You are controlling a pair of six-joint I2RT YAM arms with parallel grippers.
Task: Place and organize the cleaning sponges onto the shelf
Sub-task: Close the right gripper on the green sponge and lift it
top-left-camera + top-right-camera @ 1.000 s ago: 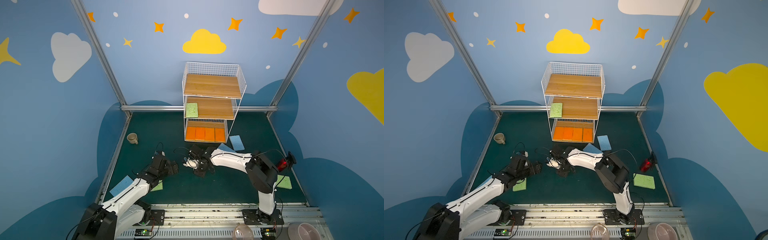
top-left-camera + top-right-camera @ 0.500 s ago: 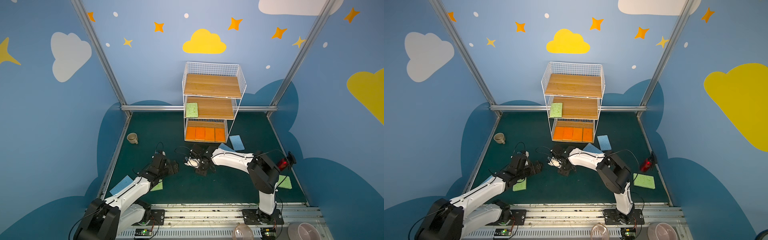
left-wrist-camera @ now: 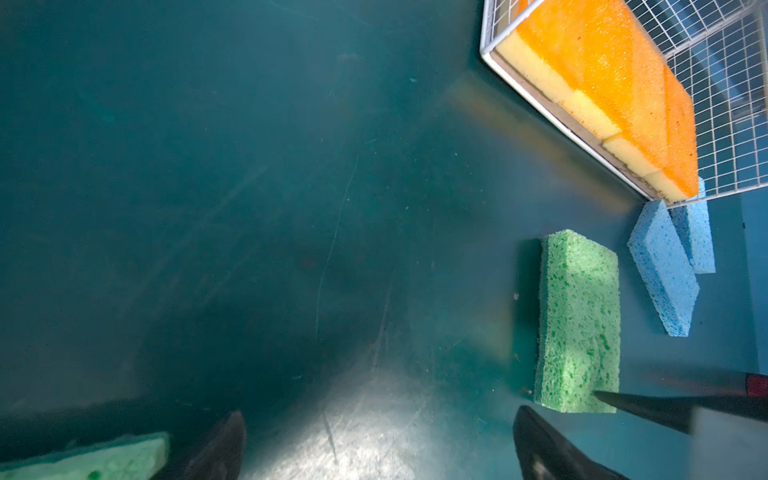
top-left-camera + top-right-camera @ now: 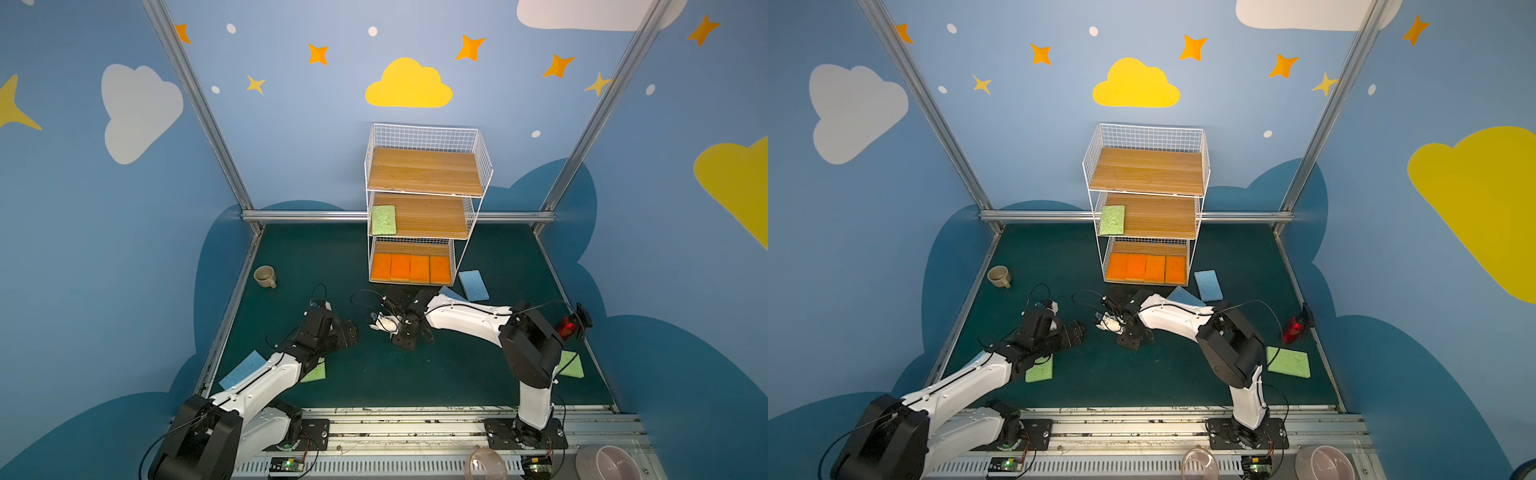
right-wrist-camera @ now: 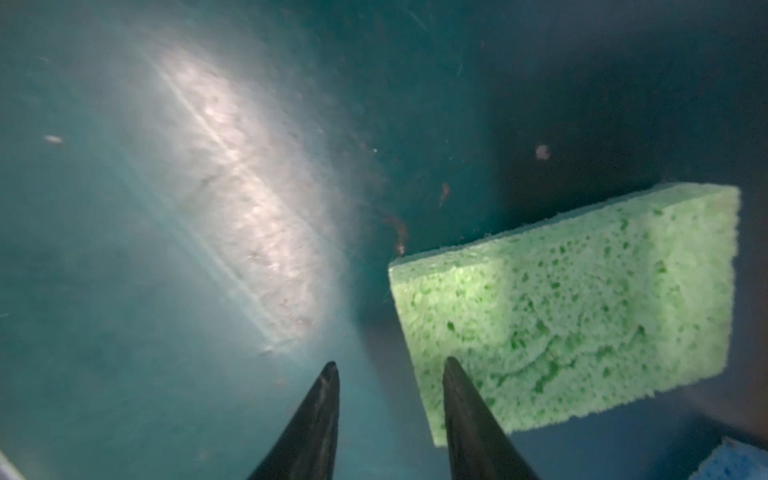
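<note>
left gripper [image 3: 380, 413]: fingers spread wide, holding nothing | right gripper [image 5: 390, 361]: fingers partly spread, tabletop showing between, one tip at edge of green sponge [image 5: 582, 299] | shelf [image 4: 428, 174] bottom tier: four orange sponges [image 4: 410, 268]

4 orange sponges [image 4: 400, 268]; 4 green [image 4: 383, 219]; 3 blue [image 4: 473, 285]

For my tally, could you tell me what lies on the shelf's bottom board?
Four orange sponges in a row; the bottom board's rear shows as bare wood behind them.
</note>
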